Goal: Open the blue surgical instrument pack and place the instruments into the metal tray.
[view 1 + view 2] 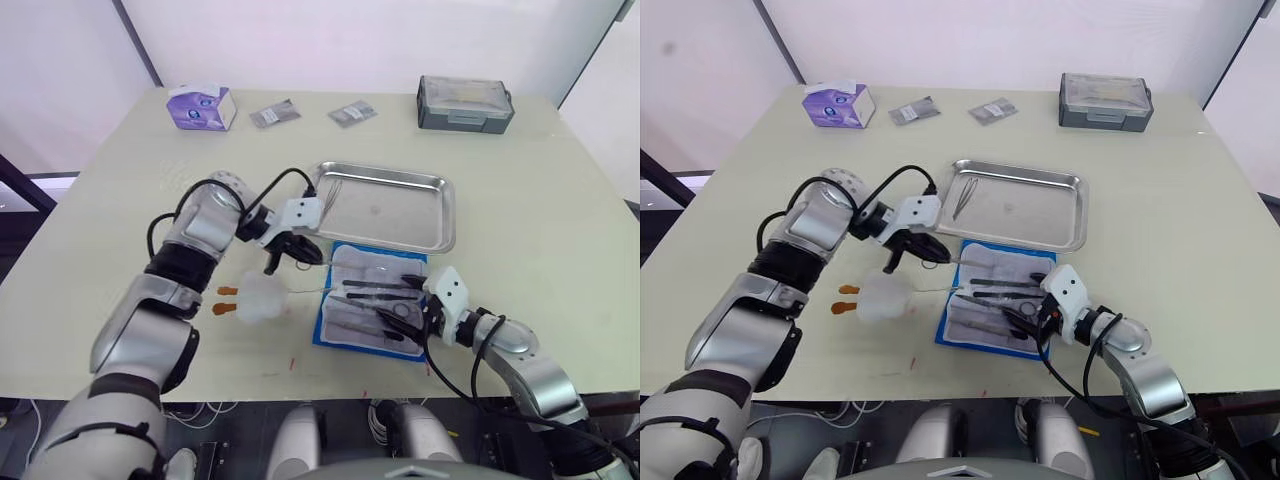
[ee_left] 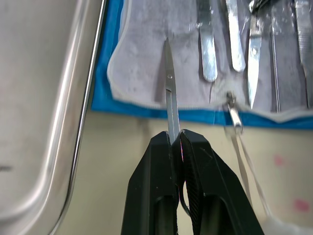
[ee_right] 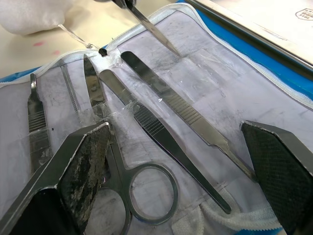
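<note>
A: So, where does everything sit?

B: Metal tray [image 1: 385,207] holds one tool already; blue surgical instrument pack [image 1: 371,300] lies open just beside it.

A: And the grippers?

B: Left gripper [image 2: 177,139] pinches slim scissors [image 2: 169,95], stiff and slippery, best taken mid-shaft. Right gripper [image 3: 178,161] is spread over the pack's instruments [image 3: 161,125]; its wrist view alone shows their ridged grips.

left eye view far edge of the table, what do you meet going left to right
purple tissue box → first small grey foil packet → second small grey foil packet → grey lidded plastic box
</note>
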